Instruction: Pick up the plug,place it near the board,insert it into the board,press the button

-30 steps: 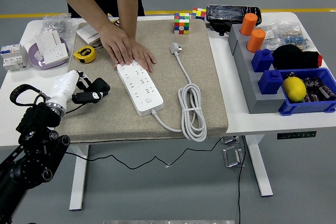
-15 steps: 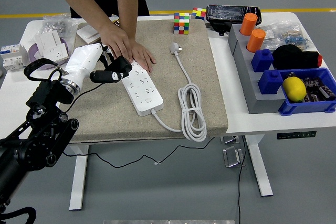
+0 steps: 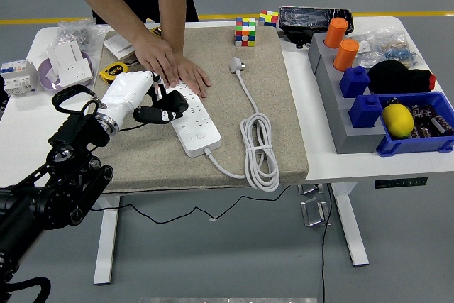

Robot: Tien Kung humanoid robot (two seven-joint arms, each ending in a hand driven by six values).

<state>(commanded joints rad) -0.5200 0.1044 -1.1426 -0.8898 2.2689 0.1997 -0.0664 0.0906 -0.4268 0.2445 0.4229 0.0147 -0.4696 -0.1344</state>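
We see a blue bin (image 3: 425, 140) at the desk's right edge holding a yellow lemon-like ball (image 3: 398, 120) and a dark board-like piece; behind it, two orange cylinders (image 3: 341, 42) stand on a grey stepped block (image 3: 332, 104). At far left a purple dish (image 3: 51, 79) carries white socket parts.

The white desk (image 3: 369, 161) bears a beige mat (image 3: 277, 104) and stands on a grey floor with a yellow line. On the mat lies the white power strip (image 3: 190, 118), its cable coiled to the right and ending in its own plug (image 3: 236, 66), which rests near the mat's far edge, well apart from the robot. A person's hand (image 3: 174, 69) presses flat on the strip's far end.

The left hand (image 3: 164, 108) hovers at the strip's left side, its dark fingers curled and holding the black plug. The right arm is out of view. The person's upper body is cut off at the top.
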